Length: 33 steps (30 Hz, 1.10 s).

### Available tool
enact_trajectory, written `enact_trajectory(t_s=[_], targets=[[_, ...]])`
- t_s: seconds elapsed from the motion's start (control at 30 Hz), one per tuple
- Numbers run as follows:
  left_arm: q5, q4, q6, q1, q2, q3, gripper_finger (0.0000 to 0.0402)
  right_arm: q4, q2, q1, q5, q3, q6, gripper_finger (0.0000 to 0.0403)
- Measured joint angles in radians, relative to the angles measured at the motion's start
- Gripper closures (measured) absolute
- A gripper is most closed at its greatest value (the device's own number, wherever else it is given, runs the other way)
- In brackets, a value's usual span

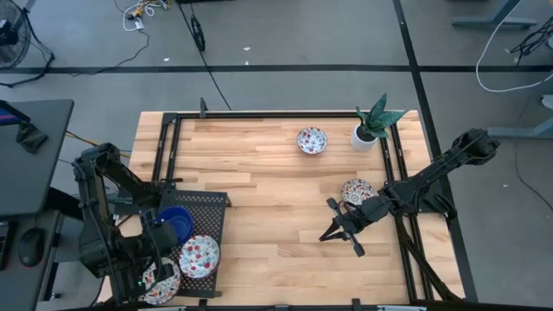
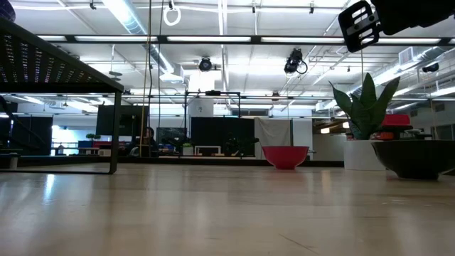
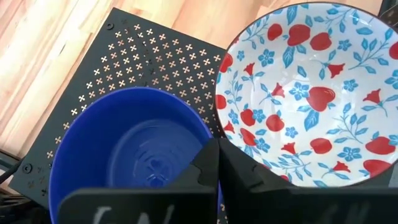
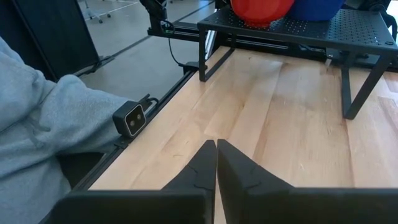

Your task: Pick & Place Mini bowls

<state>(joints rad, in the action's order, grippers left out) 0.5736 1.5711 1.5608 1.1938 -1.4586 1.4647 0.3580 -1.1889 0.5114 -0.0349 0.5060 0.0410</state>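
Note:
A cobalt blue mini bowl (image 1: pixel 175 219) (image 3: pixel 134 146) stands on a black perforated rack (image 1: pixel 207 206) at the table's near left. Two floral mini bowls (image 1: pixel 200 256) (image 1: pixel 161 282) sit on the rack beside it; the left wrist view shows one floral bowl (image 3: pixel 311 93). My left gripper (image 1: pixel 162 231) (image 3: pixel 217 144) is shut, right above the gap between the blue bowl and the floral one. Two more floral bowls rest on the table, one far (image 1: pixel 312 140) and one right of centre (image 1: pixel 357 191). My right gripper (image 1: pixel 325 236) (image 4: pixel 216 146) is shut, raised above bare wood near that second bowl. My left gripper's shut fingers (image 3: pixel 205 163) point down at the blue bowl's rim (image 3: pixel 208 127), on the side next to the floral bowl. The fingers themselves cover the spot, so I cannot tell whether they touch the rim.
A white pot with a green plant (image 1: pixel 370 130) (image 2: pixel 366 117) stands at the far right. Black rails (image 1: pixel 168 147) run along the table's sides. A person's grey sleeve (image 4: pixel 37 124) shows beyond the near edge. Bare wood (image 1: pixel 276 216) lies between rack and right arm.

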Motion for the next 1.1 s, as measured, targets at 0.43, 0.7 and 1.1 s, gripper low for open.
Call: enact_trajectory(t_s=[0.43,0.7,1.1], targets=[[-0.046,0.0,-0.001,-0.025,-0.004,0.0,0.0398,-0.008,0.0,0.0,0.0,0.0,0.0,0.0385],[-0.052,0.0,-0.027,-0.039,-0.014,0.0,0.0398,-0.009,0.0,0.0,0.0,0.0,0.001,0.0385],[0.388,0.0,-0.059,-0.064,-0.014,0.0,0.0399,-0.002,0.0,0.0,-0.01,0.0,-0.031,0.0385]])
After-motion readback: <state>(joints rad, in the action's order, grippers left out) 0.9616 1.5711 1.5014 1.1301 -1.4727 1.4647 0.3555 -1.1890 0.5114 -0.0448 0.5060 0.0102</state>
